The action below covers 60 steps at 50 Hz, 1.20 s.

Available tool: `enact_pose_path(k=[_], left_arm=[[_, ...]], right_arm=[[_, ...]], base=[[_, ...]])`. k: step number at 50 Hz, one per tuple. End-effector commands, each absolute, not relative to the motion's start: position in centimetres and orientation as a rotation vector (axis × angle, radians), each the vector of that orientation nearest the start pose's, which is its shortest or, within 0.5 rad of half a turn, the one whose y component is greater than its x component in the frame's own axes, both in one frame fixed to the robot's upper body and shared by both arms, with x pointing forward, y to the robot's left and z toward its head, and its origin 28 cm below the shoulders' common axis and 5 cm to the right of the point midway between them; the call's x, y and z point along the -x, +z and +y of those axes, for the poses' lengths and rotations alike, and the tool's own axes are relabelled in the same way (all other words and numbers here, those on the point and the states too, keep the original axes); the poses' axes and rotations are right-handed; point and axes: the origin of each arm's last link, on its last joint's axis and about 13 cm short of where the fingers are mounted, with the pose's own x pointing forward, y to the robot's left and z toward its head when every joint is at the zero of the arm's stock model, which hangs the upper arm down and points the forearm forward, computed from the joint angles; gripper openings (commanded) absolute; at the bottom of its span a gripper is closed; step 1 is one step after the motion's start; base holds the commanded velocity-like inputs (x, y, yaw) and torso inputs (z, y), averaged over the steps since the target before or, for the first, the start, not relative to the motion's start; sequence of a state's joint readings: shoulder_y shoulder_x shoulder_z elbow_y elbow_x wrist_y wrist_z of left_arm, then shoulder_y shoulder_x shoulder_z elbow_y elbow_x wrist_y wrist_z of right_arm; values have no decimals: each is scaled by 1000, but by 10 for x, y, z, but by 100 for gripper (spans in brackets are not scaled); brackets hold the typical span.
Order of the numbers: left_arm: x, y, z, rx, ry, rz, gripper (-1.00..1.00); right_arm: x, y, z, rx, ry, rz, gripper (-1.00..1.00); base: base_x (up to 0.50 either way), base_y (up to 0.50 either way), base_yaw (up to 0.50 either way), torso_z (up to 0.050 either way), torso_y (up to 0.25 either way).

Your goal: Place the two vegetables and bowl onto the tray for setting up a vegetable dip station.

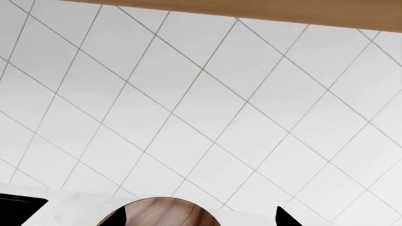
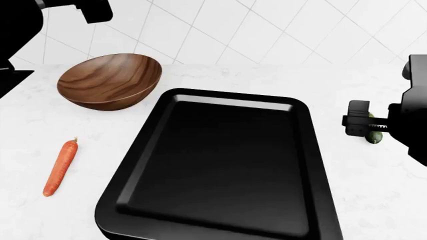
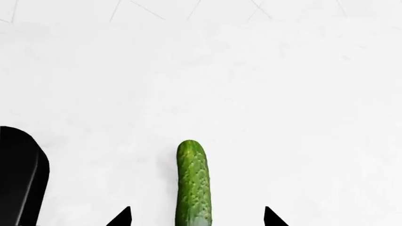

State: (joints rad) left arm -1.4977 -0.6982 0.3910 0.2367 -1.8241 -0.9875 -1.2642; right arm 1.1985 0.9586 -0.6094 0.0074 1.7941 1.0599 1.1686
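Observation:
The wooden bowl (image 2: pixel 110 80) stands on the white counter at the back left, beside the tray's far left corner. The black tray (image 2: pixel 220 160) lies in the middle and holds nothing. The orange carrot (image 2: pixel 60 167) lies on the counter left of the tray. The green cucumber (image 2: pixel 375 136) lies right of the tray. My right gripper (image 3: pixel 196 217) is open, its tips on either side of the cucumber (image 3: pixel 192 179) without touching it. My left gripper (image 1: pixel 201 219) is open, high above the bowl (image 1: pixel 166 214), whose rim shows between its tips.
A black sink basin (image 2: pixel 10 80) lies at the far left edge and shows in the left wrist view (image 1: pixel 19 207). A white tiled wall (image 2: pixel 267 30) backs the counter, with a wooden cabinet edge (image 1: pixel 283 12) above it. The tray's corner (image 3: pixel 19 179) shows near the right gripper.

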Motion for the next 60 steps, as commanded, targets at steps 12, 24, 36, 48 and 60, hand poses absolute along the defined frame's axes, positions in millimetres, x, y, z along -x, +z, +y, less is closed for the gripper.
enact_pose_path(k=[12,24,36,48,60], left_arm=[[-231,383,235,88,57,-81,100],[-232,383,235,88,57,-80,100],[-231,384,235,88,57,-80,100],[-232,383,235,86,56,-81,100],[-231,383,234,82,56,-81,100]], right_arm=[[-303,257,-208,16,-377,575,100],[-309,246,-212,32,-397,616,100],[-311,240,-214,61,-404,647,100],[-309,226,-214,64,-400,683,100],[-305,216,-218,67,-415,710,100]], base=[[0,0,0,0,0],[0,0,0,0,0],[0,0,0,0,0],[0,0,0,0,0],[0,0,0,0,0]])
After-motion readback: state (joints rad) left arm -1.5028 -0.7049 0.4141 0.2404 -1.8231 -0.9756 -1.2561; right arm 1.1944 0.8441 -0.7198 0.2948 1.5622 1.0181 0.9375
